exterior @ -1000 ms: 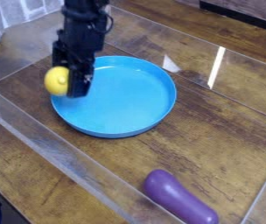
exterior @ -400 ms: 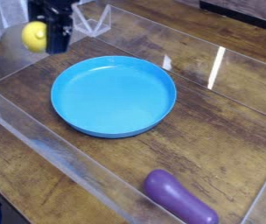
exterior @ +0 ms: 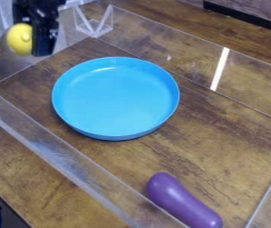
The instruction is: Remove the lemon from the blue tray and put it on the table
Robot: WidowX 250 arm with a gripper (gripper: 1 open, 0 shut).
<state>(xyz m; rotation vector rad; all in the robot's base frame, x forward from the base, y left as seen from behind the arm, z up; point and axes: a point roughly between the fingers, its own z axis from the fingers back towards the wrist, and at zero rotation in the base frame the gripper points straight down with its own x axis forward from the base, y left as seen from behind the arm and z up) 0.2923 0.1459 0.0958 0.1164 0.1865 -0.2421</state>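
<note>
— What does the robot gripper (exterior: 38,34) carry, and where?
— A yellow toy-like lemon (exterior: 20,38), pinched in its dark fingers, up beyond the far-left rim of the blue round dish (exterior: 115,99), outside it
— How would it handle?
— Light and fairly firm, I'd judge, its smooth skin apt to slip or roll; best gripped across its widest middle, from opposite sides
— And the surface?
— Brown wood-grain planks (exterior: 174,158), glossy, a bright streak of light right of the dish; a purple eggplant (exterior: 182,201) lies nearer us than the dish, clear acrylic walls (exterior: 72,160) edging the scene
</note>
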